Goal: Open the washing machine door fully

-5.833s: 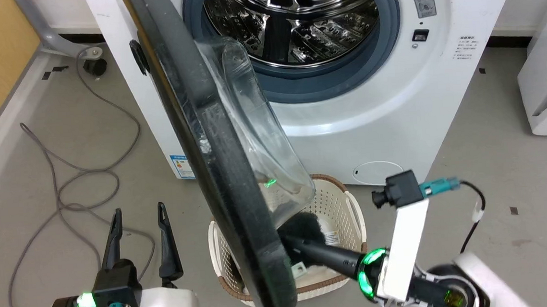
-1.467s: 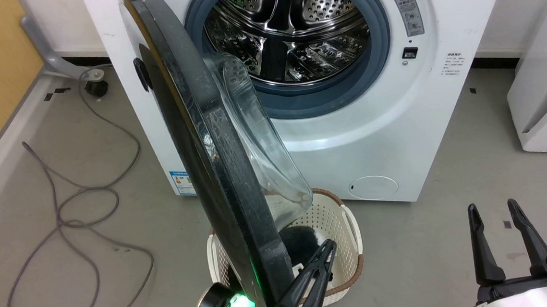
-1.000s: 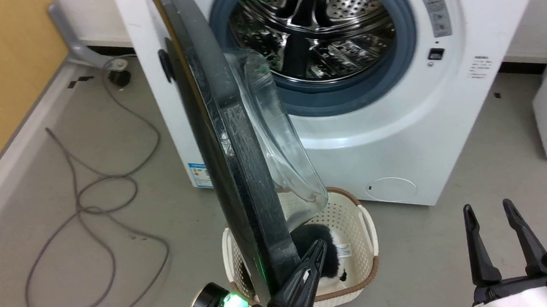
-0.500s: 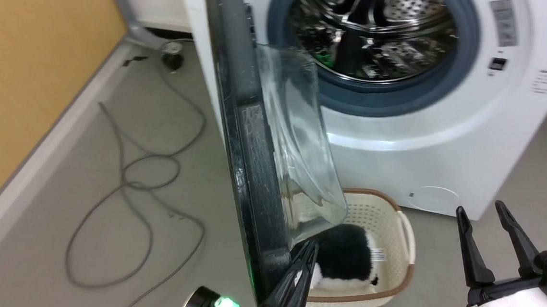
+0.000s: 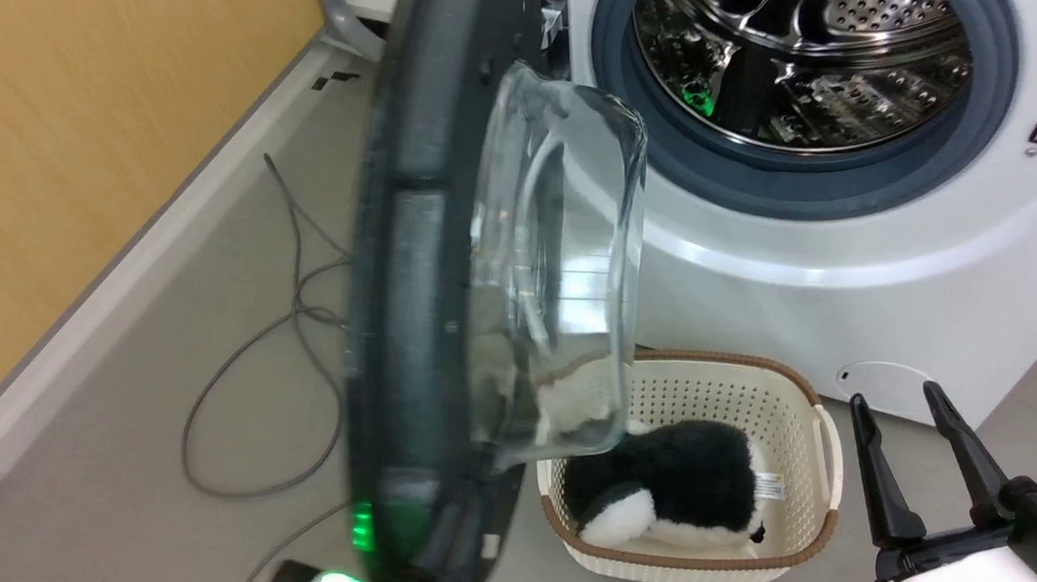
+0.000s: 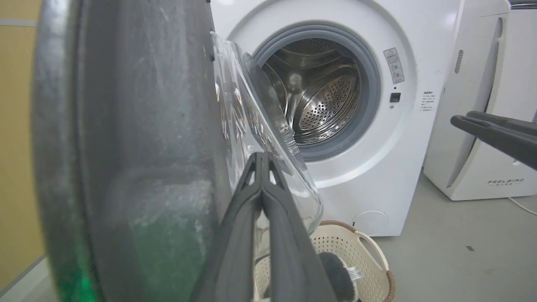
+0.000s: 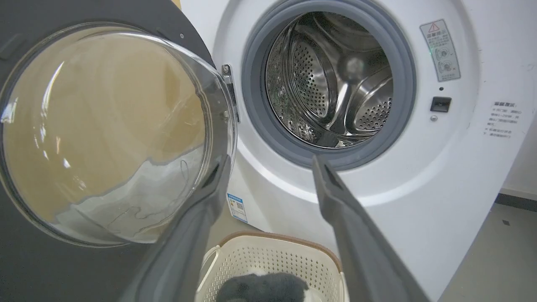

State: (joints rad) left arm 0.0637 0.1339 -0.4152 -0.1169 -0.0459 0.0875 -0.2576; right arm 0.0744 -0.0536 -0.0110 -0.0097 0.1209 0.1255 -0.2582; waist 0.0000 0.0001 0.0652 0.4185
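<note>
The washing machine door (image 5: 408,271) stands swung out to the left of the drum (image 5: 802,34), well off the white machine front, with the basket (image 5: 791,400) on the floor below its glass bowl (image 5: 562,260). The left gripper (image 6: 261,156) has its fingers pinched together on nothing and lies along the door's inner face beside the glass, which suits pushing the panel outward with a stiff closed tip rather than gripping it. The right gripper (image 5: 894,392) sits low at the right, fingers spread and empty, apparently parked clear of the door's swing.
</note>
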